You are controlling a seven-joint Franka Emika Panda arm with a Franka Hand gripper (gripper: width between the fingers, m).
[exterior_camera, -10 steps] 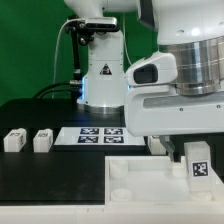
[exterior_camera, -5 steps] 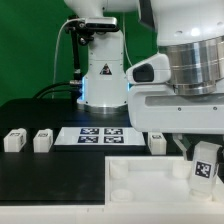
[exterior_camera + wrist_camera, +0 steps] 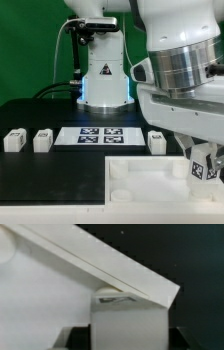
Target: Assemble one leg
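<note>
Misalignment is the main hazard we see. The gripper [image 3: 202,157] has its jaws closed on the leg [image 3: 204,170], which hangs tag outward at about 4 o'clock in the exterior view, over the far right part of the white tabletop [image 3: 140,180]. In the wrist view the leg [image 3: 125,328] sits just beside the tabletop's raised rim [image 3: 110,266] near a corner. We cannot tell whether the two touch, and a socket's rounded edge shows there. If the leg is off its socket, we judge that a downward push would land it on the rim or on flat plastic. That could tip it in the jaws or shove the unclamped tabletop across the black table [image 3: 40,185]. A leg held slightly tilted could also jam partway, and twisting it then might make the smooth plastic slip in the grip. By our count there are four legs: the one held and three loose legs [image 3: 14,141], two side by side at 9 o'clock and one near 3 o'clock, just behind the tabletop. There is also one tabletop, one marker board [image 3: 95,134] near the centre, and one Panda arm [image 3: 180,70].
</note>
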